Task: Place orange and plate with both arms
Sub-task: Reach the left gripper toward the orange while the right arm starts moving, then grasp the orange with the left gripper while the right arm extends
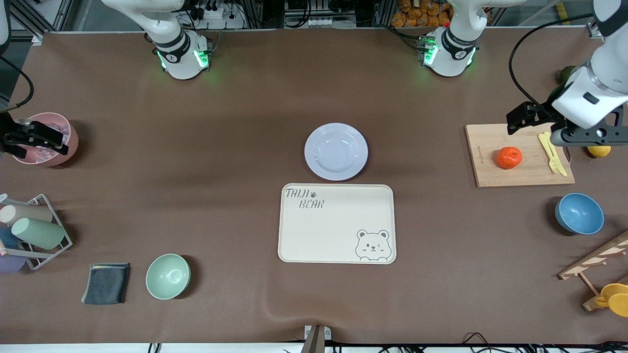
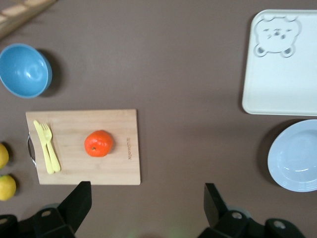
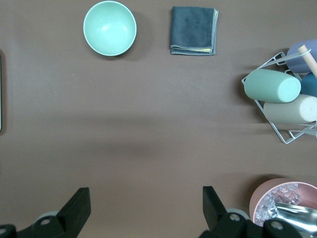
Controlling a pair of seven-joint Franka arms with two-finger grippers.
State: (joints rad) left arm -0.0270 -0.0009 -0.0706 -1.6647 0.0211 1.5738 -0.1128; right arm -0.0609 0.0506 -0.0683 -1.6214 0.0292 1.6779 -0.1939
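The orange sits on a wooden cutting board toward the left arm's end of the table; it also shows in the left wrist view. The pale lavender plate lies on the table mid-way, beside the bear tray and farther from the front camera than it; its edge also shows in the left wrist view. My left gripper hangs high by the board, open and empty. My right gripper hangs high at the right arm's end, open and empty.
Cream bear tray. Yellow fork and knife on the board, yellow fruits beside it. Blue bowl, wooden rack. At the right arm's end: pink ice bucket, cup rack, grey cloth, green bowl.
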